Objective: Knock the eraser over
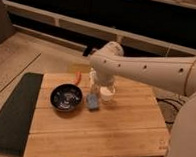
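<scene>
The eraser is hidden; no black block shows on the wooden table (113,134). My pale arm reaches in from the right. Its gripper (98,75) hangs at the arm's left end, well above the back of the table. It is right above a small clear bottle (95,88) and a little white cup (107,94). A light-blue flat pad (92,102) lies just in front of the bottle.
A dark bowl (66,97) sits left of the pad. A small orange thing (77,78) lies behind the bowl. A dark mat (12,110) lies beside the table, to its left. Shelving and a wall run along the back.
</scene>
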